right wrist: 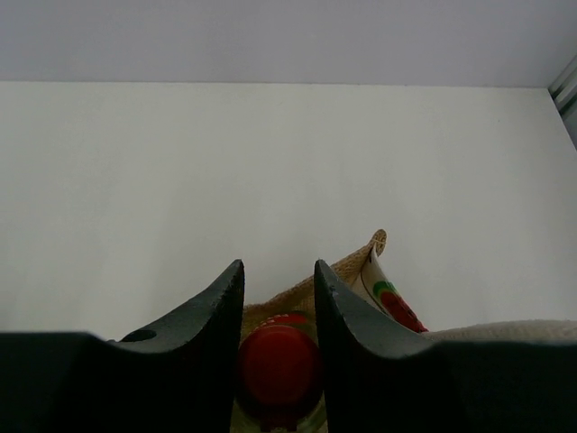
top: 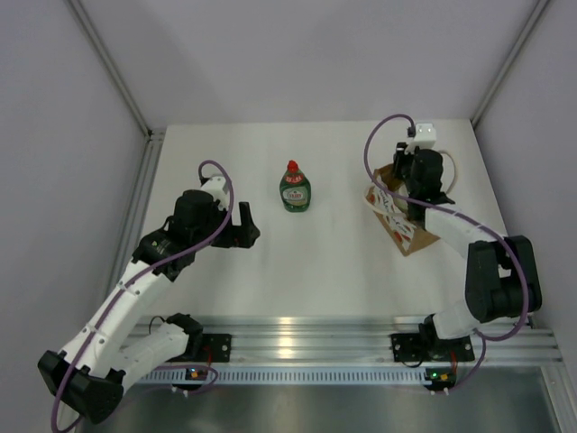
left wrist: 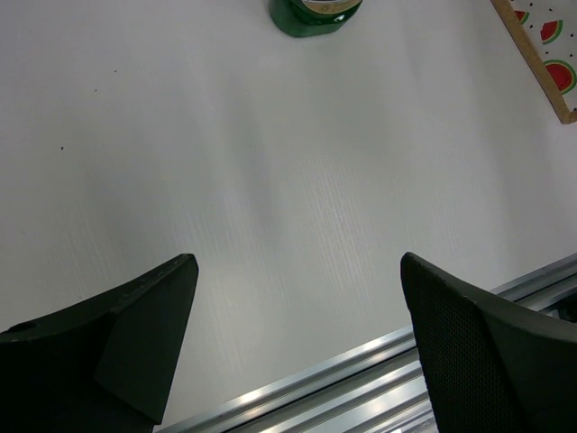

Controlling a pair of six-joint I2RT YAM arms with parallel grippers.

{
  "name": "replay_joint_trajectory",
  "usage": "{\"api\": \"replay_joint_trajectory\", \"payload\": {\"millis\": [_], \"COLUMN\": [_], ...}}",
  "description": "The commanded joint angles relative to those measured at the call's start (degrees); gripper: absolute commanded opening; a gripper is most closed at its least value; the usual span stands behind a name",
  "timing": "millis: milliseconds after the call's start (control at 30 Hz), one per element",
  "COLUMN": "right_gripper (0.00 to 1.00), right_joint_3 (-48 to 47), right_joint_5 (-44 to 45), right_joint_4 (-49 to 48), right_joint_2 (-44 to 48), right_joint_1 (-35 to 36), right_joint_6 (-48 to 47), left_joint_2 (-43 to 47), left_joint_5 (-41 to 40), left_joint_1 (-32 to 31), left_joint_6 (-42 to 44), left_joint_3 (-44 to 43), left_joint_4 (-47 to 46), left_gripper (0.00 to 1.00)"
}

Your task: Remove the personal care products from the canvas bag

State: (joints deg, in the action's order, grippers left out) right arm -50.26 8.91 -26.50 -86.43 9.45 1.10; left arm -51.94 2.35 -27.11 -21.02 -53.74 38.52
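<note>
1. White flat bench carries everything.
2. Tan canvas bag sits on the right; it may lift up too, since nothing holds it down.
3. Left hand is wide, holding nothing.
4. Right hand squeezes the slim yellow red-capped bottle inside the bag; the cap might slip.
5. Round green bottle stands outside.

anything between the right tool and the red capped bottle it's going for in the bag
Nothing visible. The fingers of the right tool flank the red cap at the mouth of the canvas bag, with no fabric or rope between them.
</note>
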Motion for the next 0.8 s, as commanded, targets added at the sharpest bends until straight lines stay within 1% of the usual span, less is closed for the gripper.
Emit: {"api": "replay_joint_trajectory", "payload": {"millis": [0, 100, 233, 267, 633, 767], "right_gripper": [0.0, 0.0, 0.0, 0.0, 0.0, 0.0], "right_joint_3": [-2.74, -4.32, -7.39, -8.44, -11.35, -13.89], "right_joint_5": [-1.61, -1.7, -1.96, -2.05, -1.87, -2.4], "right_joint_4": [-2.15, -0.4, 3.55, 4.26, 8.74, 11.38], "right_joint_2": [4.6, 6.88, 7.51, 7.68, 12.69, 14.54], "right_joint_1": [-1.28, -1.28, -1.28, -1.19, -1.19, -1.19], "right_joint_6": [-0.14, -0.58, -0.84, -2.49, -3.92, -3.48], "left_joint_2": [-0.26, -0.18, -0.18, -0.26, -0.26, -0.44], "left_joint_5": [0.46, 0.29, 0.11, 0.11, -0.85, -0.94], "left_joint_1": [-0.22, -0.22, -0.31, -0.22, -0.22, -0.22], "left_joint_6": [0.54, 0.54, 0.54, 0.54, 0.45, 0.45], "left_joint_3": [0.3, 0.3, 0.3, 0.3, 0.3, 0.3], "left_joint_4": [-3.19, -3.1, -3.1, -3.19, -3.1, -3.1], "left_gripper": [0.98, 0.98, 0.98, 0.98, 0.98, 0.98]}}
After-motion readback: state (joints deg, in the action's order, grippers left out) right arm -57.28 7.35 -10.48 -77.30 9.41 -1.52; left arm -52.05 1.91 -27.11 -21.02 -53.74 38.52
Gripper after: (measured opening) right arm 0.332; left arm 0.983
